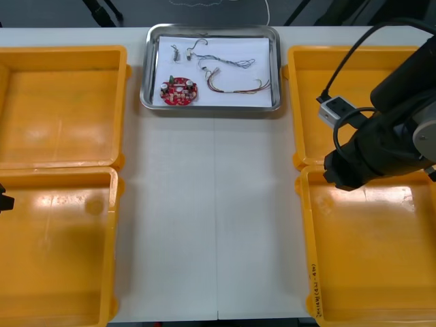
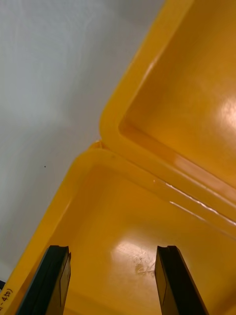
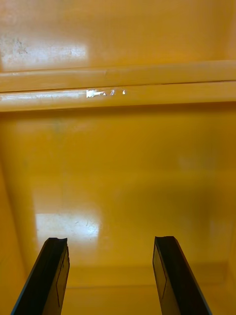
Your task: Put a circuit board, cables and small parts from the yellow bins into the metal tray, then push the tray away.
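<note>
Front view, starting left of the metal tray (image 1: 144,68): the far left bin (image 1: 61,102), yellow, stands level with the tray, and the near left bin (image 1: 54,252) lies closer to the robot than the tray. The left hand (image 3: 109,240) hangs over the near left bin's bare floor, its fingers spread wide with nothing between them. The tray sits on the bench (image 1: 211,218), white inside. In it, from its left side, lie a round red circuit board (image 1: 179,91), with small metal parts (image 1: 178,49) beyond it, then a blue and white cable (image 1: 231,63) and a red and yellow cable (image 1: 238,85). Right of the tray stand the far right bin (image 1: 306,129) and the near right bin (image 1: 375,266). The right arm (image 1: 388,136) reaches over their meeting rims. The right hand (image 2: 113,247), fingers wide and empty, is above the near right bin's corner closest to the tray.
</note>
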You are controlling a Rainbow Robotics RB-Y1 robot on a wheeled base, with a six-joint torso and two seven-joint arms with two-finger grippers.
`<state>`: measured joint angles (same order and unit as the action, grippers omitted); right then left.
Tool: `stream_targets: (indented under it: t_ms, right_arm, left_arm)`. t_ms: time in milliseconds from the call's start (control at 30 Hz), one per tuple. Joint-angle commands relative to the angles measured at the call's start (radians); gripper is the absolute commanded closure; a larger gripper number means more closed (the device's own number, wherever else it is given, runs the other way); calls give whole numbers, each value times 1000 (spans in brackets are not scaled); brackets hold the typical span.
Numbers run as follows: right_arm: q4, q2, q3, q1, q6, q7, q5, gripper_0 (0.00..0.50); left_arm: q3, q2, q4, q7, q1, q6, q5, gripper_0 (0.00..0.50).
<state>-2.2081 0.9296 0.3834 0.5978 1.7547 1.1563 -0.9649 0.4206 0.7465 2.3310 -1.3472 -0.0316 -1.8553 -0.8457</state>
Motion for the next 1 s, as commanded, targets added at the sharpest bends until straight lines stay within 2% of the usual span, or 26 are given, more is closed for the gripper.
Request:
stream_targets:
  t_ms: [33,267,500,1000]
  right_arm:
    - [-51,35,-101,-92,19,-27,15,0]
    - [-58,31,-215,-214,28,-33,12,0]
    - [-58,9,-285,-303,32,-49,54,0]
    - [-58,-103,-429,-432,60,-89,94,0]
  left_arm:
    - [-8,-6,27,-1,18,10,2,0]
    - [-8,-6,27,-1,18,10,2,0]
    - [-8,-6,27,-1,18,10,2,0]
    - [-8,-6,27,-1,18,10,2,0]
